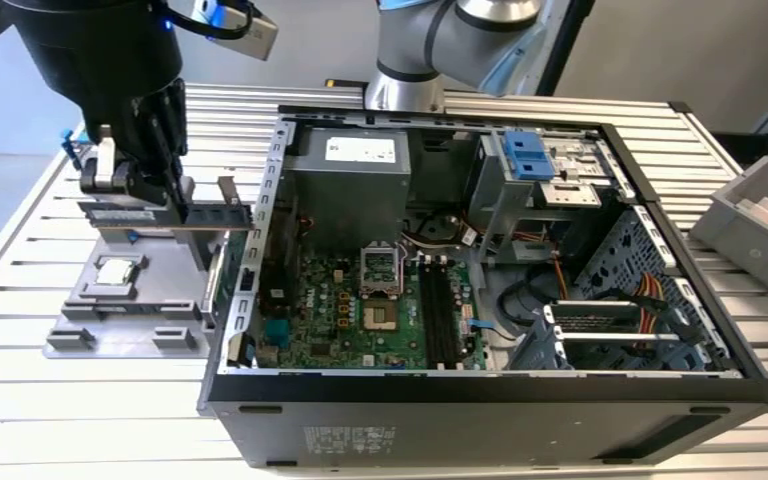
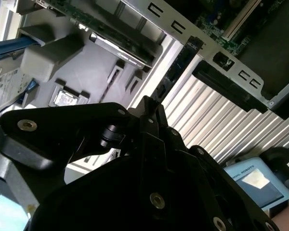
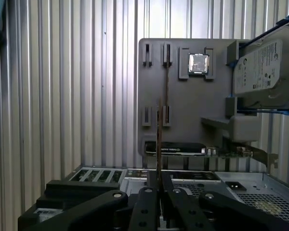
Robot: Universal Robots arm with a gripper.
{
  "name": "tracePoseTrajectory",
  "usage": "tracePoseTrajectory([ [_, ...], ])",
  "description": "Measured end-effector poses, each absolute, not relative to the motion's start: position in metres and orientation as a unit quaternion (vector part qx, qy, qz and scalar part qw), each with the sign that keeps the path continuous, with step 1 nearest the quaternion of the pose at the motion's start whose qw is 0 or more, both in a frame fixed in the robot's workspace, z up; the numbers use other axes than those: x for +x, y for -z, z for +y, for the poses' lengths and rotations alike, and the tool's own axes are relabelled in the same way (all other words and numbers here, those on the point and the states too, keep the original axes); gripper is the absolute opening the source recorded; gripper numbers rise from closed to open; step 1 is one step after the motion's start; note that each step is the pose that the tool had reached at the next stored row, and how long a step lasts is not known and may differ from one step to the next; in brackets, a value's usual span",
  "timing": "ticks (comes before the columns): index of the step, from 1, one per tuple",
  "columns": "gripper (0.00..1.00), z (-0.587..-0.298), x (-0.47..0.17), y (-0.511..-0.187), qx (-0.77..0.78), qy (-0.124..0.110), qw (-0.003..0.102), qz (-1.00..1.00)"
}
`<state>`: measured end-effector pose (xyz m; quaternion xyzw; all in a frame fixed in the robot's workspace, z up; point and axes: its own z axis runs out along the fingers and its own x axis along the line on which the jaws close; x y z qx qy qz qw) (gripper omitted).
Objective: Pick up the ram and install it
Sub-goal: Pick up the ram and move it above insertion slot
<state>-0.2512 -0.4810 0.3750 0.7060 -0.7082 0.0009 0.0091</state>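
The black gripper [image 3: 159, 191] has its fingers [image 3: 146, 208] nearly together, clamped near the middle of the ram [image 3: 158, 144], a long, thin, dark bluish circuit-board stick seen edge-on in the first wrist view. Beyond it lies a grey plastic tray [image 3: 183, 106] with a small square silver chip [image 3: 198, 63] and a silver hard drive [image 3: 262, 67]. In the exterior view, the open black computer case [image 1: 491, 405] stands beside the tray.

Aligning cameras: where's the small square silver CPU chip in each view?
Exterior view: small square silver CPU chip on the grey plastic tray, exterior view's left of the computer case.
First wrist view: chip in a tray recess, beside the silver hard drive.
Second wrist view: chip in the same recess.
Shared landmark: the tray.
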Motion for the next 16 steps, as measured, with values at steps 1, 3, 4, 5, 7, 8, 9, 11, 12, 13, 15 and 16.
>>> tracePoseTrajectory([
  [1,0.0,-0.481,-0.25,-0.375,0.706,-0.001,0.009,-0.708],
  [3,0.0,-0.48,-0.248,-0.375,0.706,-0.001,0.009,-0.708],
  [4,0.0,-0.48,-0.246,-0.375,0.706,-0.001,0.009,-0.708],
  [5,0.0,-0.48,-0.245,-0.375,0.706,-0.001,0.009,-0.708],
  [7,0.0,-0.48,-0.242,-0.375,0.706,-0.001,0.009,-0.708],
  [8,0.0,-0.48,-0.24,-0.375,0.706,-0.001,0.009,-0.708],
  [9,0.0,-0.48,-0.239,-0.375,0.706,-0.001,0.009,-0.708],
  [11,0.0,-0.48,-0.235,-0.375,0.706,-0.001,0.009,-0.708],
  [12,0.0,-0.48,-0.233,-0.375,0.706,-0.001,0.009,-0.708],
  [13,0.0,-0.48,-0.231,-0.375,0.706,-0.001,0.009,-0.708],
  [15,0.0,-0.479,-0.227,-0.375,0.706,-0.001,0.009,-0.708],
  [16,0.0,-0.479,-0.225,-0.375,0.706,-0.001,0.009,-0.708],
])
